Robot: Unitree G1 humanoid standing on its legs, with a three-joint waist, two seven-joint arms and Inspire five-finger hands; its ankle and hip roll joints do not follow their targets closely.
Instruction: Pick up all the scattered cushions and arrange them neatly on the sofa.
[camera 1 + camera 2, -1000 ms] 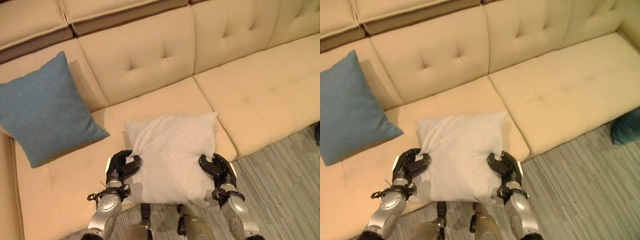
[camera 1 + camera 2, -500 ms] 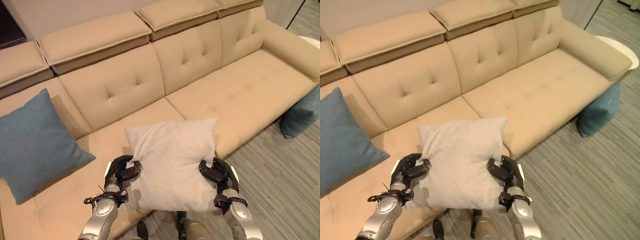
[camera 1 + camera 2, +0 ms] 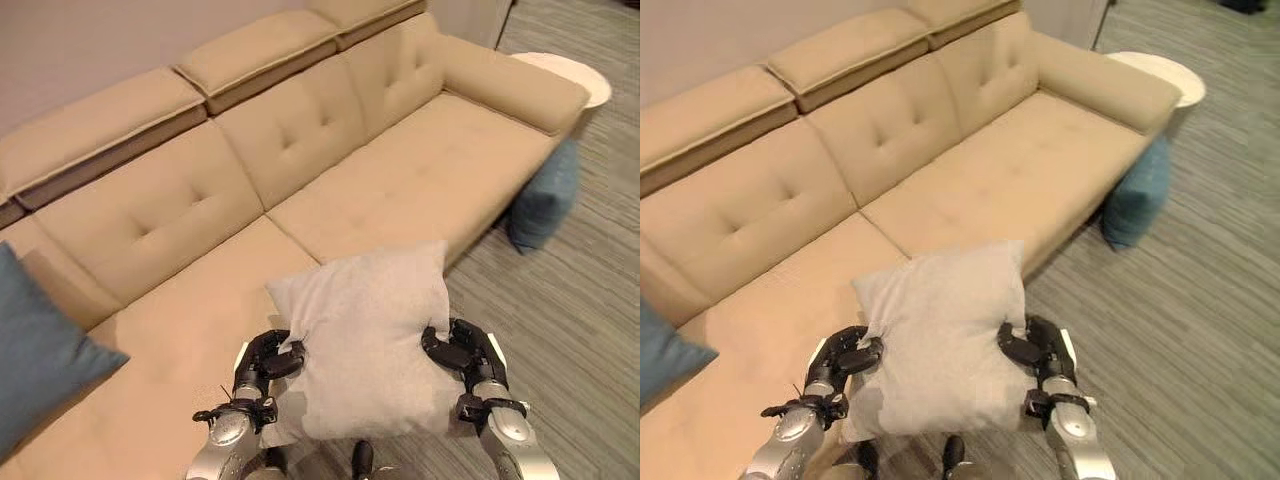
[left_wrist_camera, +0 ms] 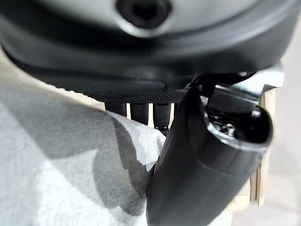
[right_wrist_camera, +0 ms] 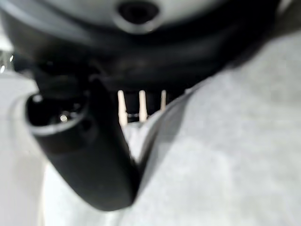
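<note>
I hold a light grey cushion (image 3: 370, 335) between both hands, lifted over the front edge of the beige sofa (image 3: 400, 180). My left hand (image 3: 265, 362) is shut on its left edge and my right hand (image 3: 465, 355) is shut on its right edge. In the left wrist view the thumb (image 4: 202, 169) presses into the grey cushion (image 4: 61, 174); the right wrist view shows the thumb (image 5: 80, 150) clamped on the grey cushion (image 5: 225, 160). A blue cushion (image 3: 40, 350) leans on the sofa at the far left. Another blue cushion (image 3: 545, 195) stands on the floor by the sofa's right end.
A round white side table (image 3: 565, 75) stands past the sofa's right arm. Grey striped floor (image 3: 580, 330) runs along the sofa's front on the right. The middle and right seats of the sofa (image 3: 1040, 170) are bare.
The camera has swung to the right, so the sofa's right end, the side table and the floor cushion show more fully. Both hands keep their hold on the grey cushion.
</note>
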